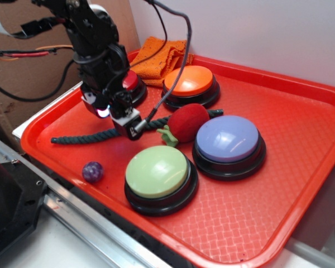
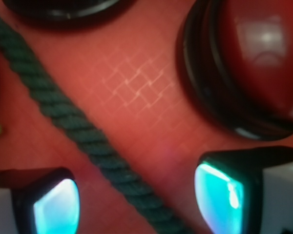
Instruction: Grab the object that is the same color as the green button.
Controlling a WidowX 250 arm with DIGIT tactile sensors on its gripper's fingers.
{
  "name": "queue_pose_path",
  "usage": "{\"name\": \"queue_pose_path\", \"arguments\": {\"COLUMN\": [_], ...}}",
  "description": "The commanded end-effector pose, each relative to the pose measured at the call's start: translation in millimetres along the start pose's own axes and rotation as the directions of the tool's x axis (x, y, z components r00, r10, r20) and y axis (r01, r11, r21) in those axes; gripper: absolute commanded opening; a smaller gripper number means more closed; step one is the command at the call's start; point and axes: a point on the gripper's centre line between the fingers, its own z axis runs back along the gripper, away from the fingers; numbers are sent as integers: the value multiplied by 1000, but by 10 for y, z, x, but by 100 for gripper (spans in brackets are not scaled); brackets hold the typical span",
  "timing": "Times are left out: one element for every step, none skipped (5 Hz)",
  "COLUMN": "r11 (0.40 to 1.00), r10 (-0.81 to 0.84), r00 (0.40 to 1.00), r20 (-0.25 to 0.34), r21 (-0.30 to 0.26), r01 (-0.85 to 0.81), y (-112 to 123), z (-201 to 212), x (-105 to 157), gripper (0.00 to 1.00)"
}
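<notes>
Red tray (image 1: 301, 184) on bench, white wall behind. Green button (image 1: 157, 171) nearest; just beyond it the rope (image 1: 81, 137), under the gripper (image 2: 136, 195). Jaws apart, straddling rope, prob. not touching. Step: pre-grasp. Next: lower, then close.

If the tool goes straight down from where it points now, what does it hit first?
Most likely the dark green rope: in the wrist view it runs diagonally between the open tool's fingers, with bare red tray beside it. The red button sits off to one side. How far above the rope it is remains unclear.
</notes>
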Motion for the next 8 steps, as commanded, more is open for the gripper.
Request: {"name": "queue_pose_path", "arguments": {"r11": [1000, 1000, 999, 999, 1000, 999, 996, 999], "r10": [-8, 29, 36, 33, 24, 24, 29, 45], "r00": [1000, 1000, 999, 999, 1000, 999, 994, 990], "r20": [-6, -2, -17, -22, -15, -26, -107, -131], "r21": [4, -2, 8, 3, 3, 28, 87, 36], "r01": [8, -29, -36, -33, -24, -23, -20, -41], "y": [-83, -76, -83, -66, -126, -122, -96, -26], "z": [-102, -163, -173, -163, -96, -62, 298, 670], "x": [38, 79, 108, 151, 144, 154, 190, 231], "gripper": [100, 0, 0, 0, 0, 0, 0, 0]}}
